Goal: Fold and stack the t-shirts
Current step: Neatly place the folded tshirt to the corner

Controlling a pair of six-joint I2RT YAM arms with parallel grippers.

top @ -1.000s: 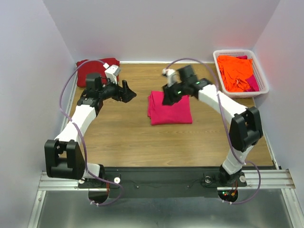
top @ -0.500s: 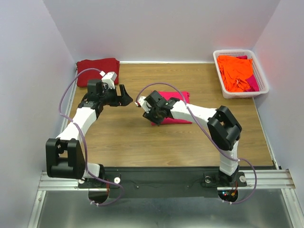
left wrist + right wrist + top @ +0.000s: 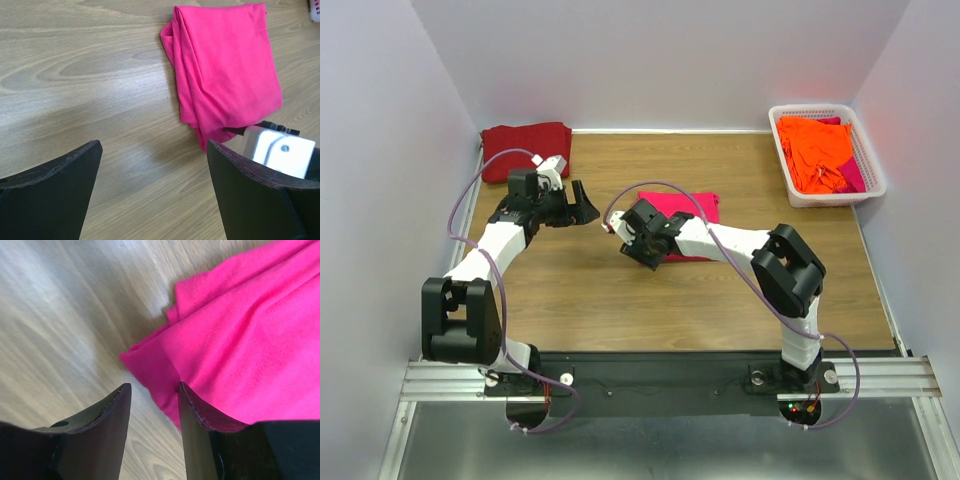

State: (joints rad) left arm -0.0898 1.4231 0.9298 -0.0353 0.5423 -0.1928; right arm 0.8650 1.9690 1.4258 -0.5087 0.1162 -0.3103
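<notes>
Both stand parted: left fingers (image 3: 50, 185) wide, right fingers (image 3: 100, 430) straddling a corner of the pink t-shirt (image 3: 240, 340).

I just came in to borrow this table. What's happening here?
The right gripper, jaws part open, is at the near-left corner of the folded pink t-shirt mid-table. The left gripper hovers wide open over the table beside it. A folded maroon t-shirt lies at the far left; orange t-shirts wait in the basket.
</notes>
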